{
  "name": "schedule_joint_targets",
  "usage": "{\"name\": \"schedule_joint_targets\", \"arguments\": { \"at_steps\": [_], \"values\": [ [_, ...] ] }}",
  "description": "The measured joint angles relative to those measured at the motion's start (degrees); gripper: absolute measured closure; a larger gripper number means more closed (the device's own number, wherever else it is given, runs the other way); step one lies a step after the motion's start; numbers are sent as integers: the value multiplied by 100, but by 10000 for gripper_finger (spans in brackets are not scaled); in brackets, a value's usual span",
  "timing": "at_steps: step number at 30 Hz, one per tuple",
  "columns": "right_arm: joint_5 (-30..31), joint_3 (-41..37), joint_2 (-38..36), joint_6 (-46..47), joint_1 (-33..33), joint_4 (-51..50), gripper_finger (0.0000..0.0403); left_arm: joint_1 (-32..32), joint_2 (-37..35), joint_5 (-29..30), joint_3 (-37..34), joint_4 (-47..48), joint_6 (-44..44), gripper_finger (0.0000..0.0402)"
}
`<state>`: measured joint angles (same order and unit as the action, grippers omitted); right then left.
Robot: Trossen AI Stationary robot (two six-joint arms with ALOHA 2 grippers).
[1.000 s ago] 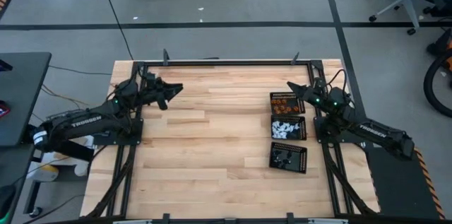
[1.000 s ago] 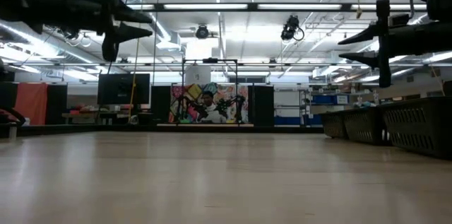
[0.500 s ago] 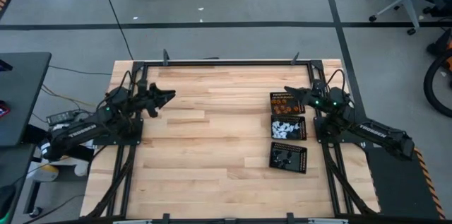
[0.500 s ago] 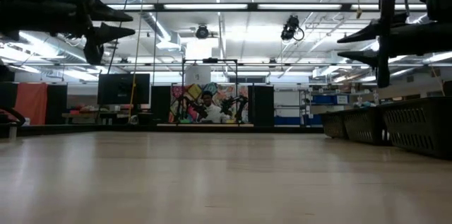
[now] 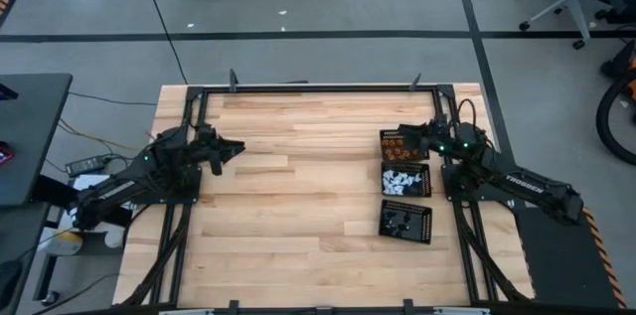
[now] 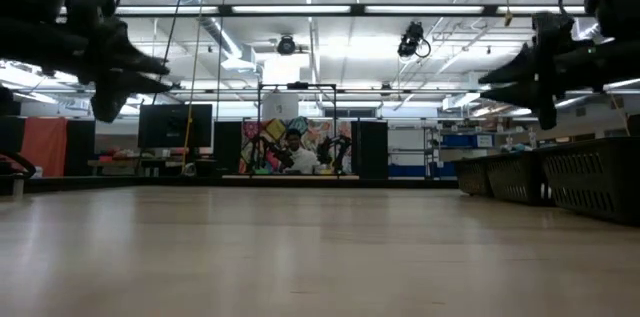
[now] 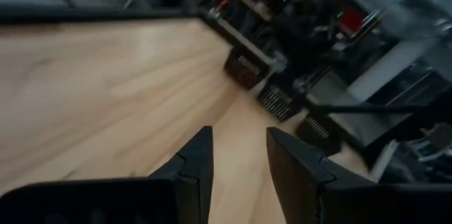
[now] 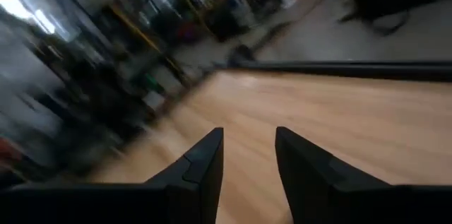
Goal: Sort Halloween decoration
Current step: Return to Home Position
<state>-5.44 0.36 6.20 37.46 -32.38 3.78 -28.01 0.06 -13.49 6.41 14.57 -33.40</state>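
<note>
The Halloween decoration lies sorted in three black perforated trays along the table's right side. Orange pieces (image 5: 399,143) fill the far tray, white pieces (image 5: 402,180) the middle one, and black pieces (image 5: 401,221) the near one. My right gripper (image 5: 405,133) hovers open at the far tray's far edge, well above the table in the low view (image 6: 498,69). My left gripper (image 5: 232,146) is open and holds nothing, raised over the table's left part (image 6: 152,67). Each wrist view shows its two fingers apart over bare wood (image 7: 239,155) (image 8: 248,155).
The three trays (image 6: 585,177) stand in a row near the right edge and also show far off in the left wrist view (image 7: 277,99). A black frame rail (image 5: 318,86) runs along the table's far edge. The wooden top (image 5: 298,206) between the arms is bare.
My left gripper has drawn back toward the table's left and near edges and has come lower. My right gripper has shifted slightly toward the near edge, over the far tray, and tipped a little downward. The trays and pieces have stayed in place.
</note>
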Motion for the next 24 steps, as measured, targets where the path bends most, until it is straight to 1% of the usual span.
{"name": "schedule_joint_targets", "arguments": {
  "at_steps": [2,5,7,8,11,14,16,24],
  "values": [
    [182,2,42,-784,0,-263,268,0,25,77,-105,60,44,285],
    [331,7,153,-2125,-2,-261,268,-4,216,643,-100,76,394,285],
    [325,7,188,-2582,0,-249,268,-7,310,969,-86,173,892,285],
    [318,7,206,-2698,0,-250,268,-7,373,1057,-85,178,1302,285],
    [302,7,205,-2677,0,-211,268,-7,490,1112,-85,190,2627,285],
    [300,7,205,-2674,0,-195,268,-7,535,1118,-85,179,3422,285],
    [300,7,205,-2674,0,-196,268,-7,531,1130,-85,168,3577,285],
    [287,7,205,-2672,0,-174,268,-7,531,1132,-87,161,3512,285]
  ]
}}
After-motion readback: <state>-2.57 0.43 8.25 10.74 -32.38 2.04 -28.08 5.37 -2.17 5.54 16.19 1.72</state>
